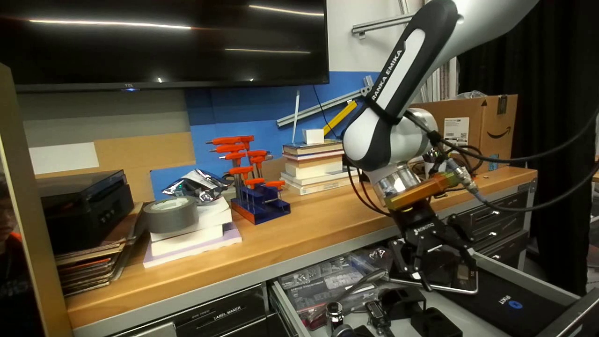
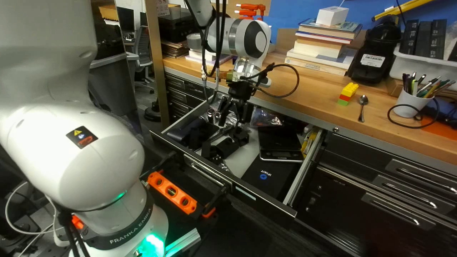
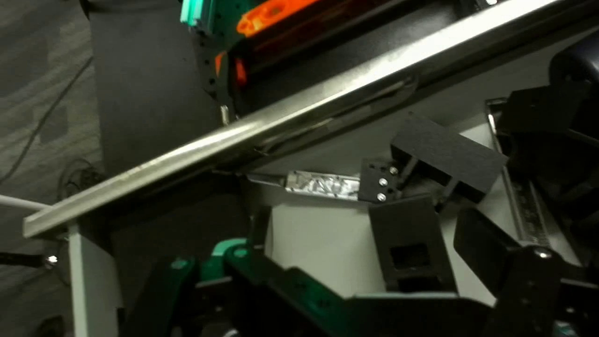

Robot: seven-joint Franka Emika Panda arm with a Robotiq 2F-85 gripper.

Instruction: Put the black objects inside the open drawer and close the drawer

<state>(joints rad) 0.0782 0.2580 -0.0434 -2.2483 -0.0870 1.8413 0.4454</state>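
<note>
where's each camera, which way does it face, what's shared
In an exterior view: in front of the bench, facing it slantwise; arm and hand show at right.
In an exterior view: near the robot's base, looking past it into the open drawer; base, arm and hand show.
Wrist view: on the arm's end, facing down at the drawer's front edge; fingers show at bottom.
Shared in both exterior views: the tall book stack, and the hand over the drawer.

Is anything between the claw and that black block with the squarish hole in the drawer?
Nothing visible. In the wrist view, the black block lies exposed in the drawer, except where the open claw itself overlaps its lower end.
</note>
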